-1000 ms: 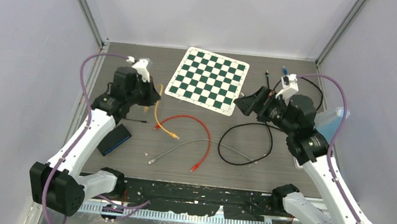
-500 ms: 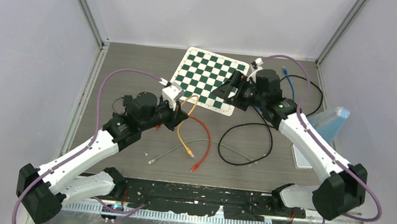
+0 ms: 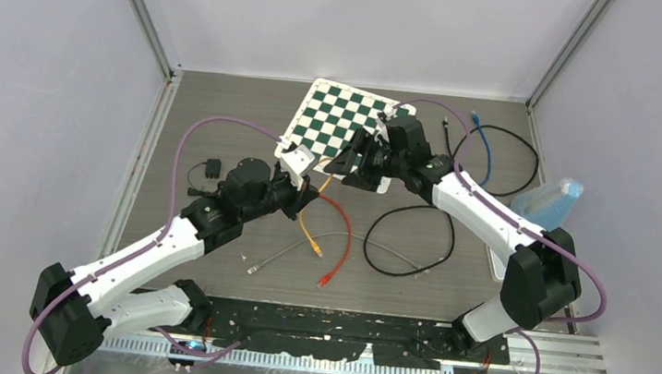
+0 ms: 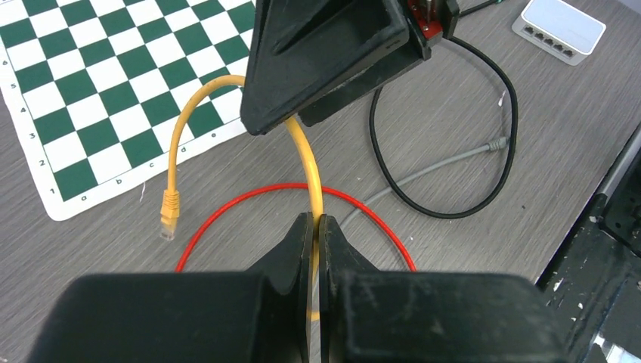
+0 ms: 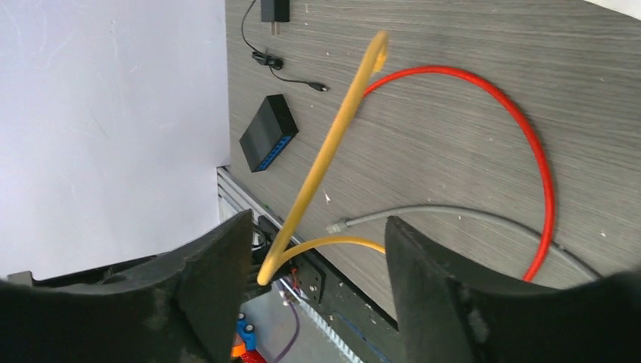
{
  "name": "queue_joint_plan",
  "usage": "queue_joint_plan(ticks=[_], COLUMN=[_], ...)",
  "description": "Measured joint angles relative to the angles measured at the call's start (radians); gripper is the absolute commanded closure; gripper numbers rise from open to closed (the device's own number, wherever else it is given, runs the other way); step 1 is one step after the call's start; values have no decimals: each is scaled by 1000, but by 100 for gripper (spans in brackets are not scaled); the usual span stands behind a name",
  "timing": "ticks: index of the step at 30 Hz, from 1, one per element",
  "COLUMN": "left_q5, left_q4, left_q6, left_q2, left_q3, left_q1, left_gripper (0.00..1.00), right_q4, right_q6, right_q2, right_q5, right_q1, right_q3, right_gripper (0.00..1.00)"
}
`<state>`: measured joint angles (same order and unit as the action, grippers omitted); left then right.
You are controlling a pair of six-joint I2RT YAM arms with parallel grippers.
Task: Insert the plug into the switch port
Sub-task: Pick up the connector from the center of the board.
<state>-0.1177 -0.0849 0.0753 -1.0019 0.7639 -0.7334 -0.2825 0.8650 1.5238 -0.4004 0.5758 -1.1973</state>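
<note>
Grey cable [image 5: 438, 209] and red cable [image 5: 453, 69] were lying loose on the near part of the table [image 3: 224, 111], neither one in play.

Just past them was the big change. A second earlier the left gripper [image 4: 314, 221] had been way out on the left side, and by now we'd swung it to mid-table, clenched the whole time on the yellow cable [image 4: 310, 162]. The plug [image 4: 168, 214] came along at the end of a loop, just off the corner of the mat. We couldn't tell whether it hung free or touched the wood.

Right behind that, the right gripper [image 5: 317, 223] had come in from the far right to meet it. Its jaws stood apart with the yellow cable running between them, nothing pinched yet as far as we could see, though they'd begun drawing in. Beyond both sat the chess mat [image 3: 334, 122].

Our read: this was a handoff or regrasp, so one hand could get hold nearer the plug. Nothing was in a port yet. The white switch [image 4: 559, 21] sat well off to the right, and a black box [image 5: 268, 132] with a blue face sat out left, so we couldn't say which one was meant. The risk we saw was the cable slipping sideways as the right closed.
</note>
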Motion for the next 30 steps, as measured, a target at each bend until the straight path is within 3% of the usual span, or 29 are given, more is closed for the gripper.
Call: queue_joint_plan(ticks=[3, 7, 8, 10, 11, 12, 18, 24, 30], left_q5=[4, 10, 15, 27, 38, 51, 97, 97, 28], left_q4=[19, 34, 37, 36, 35, 34, -92, -205, -258], left_q6=[-6, -12, -14, -16, -18, -11, 118, 323, 423], left_q2=[-11, -11, -11, -11, -11, -11, 26, 140, 170], left_q3=[-6, -12, -13, -13, -14, -14, 53, 197, 235], left_q1=[0, 0, 0, 0, -1, -3, 90, 253, 324], left_gripper=[100, 100, 96, 66, 53, 47, 30, 29, 31], right_q4=[31, 54, 59, 71, 82, 91, 93, 127, 232], right_q6=[27, 37, 33, 33, 31, 21, -101, -301, -520], right_q2=[21, 48, 50, 52, 52, 52, 40, -101, -287], right_q5=[-18, -36, -40, -51, -59, -68, -111, -166, -253], right_q1=[1, 0, 0, 0, -2, -7, -73, -138, -125], right_q3=[-5, -28, -29, -29, -30, -31, -31, 20, 113], right_gripper=[49, 78, 89, 94, 94, 95, 95, 95, 95])
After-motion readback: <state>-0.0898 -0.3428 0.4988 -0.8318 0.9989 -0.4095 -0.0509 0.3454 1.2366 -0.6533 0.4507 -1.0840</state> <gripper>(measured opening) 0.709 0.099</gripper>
